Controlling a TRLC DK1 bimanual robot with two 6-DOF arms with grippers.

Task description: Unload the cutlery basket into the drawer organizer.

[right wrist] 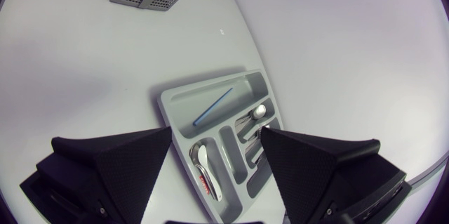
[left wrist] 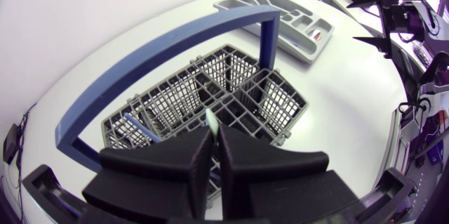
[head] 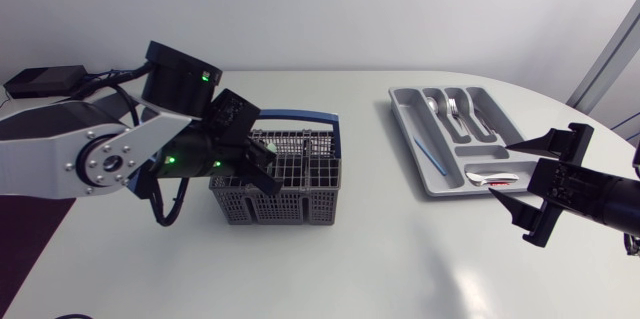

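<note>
Grey plastic of the drawer organizer [head: 402,109], at the right side of the desk [head: 380,259], carries already several pcs. These are a blue stick [head: 430,154] in the long compartment, forks and spoons [head: 452,109] in the middle ones, and a spoon [head: 492,176] w/ a small red piece [head: 497,187] in the cross compartment at the near end. So we judge that a good part of the unloading is done.

The cutlery basket [head: 275,199] stands well apart from it, near the desk's middle, under our left claw [left wrist: 212,136]. The fingers of that claw are pressed almost together over the basket. A thin pale piece [left wrist: 209,120] shows between them, i.e. the claw looks clamped on it, probably the next item to lift out.

One blue piece [left wrist: 144,129] lies also in a basket compartment. The other compartments look empty, but the claw hides some.

Our right claw [right wrist: 216,136] hangs over the organizer's near end w/ fingers wide apart, holding nothing. Left to do, approx.: two pcs.
</note>
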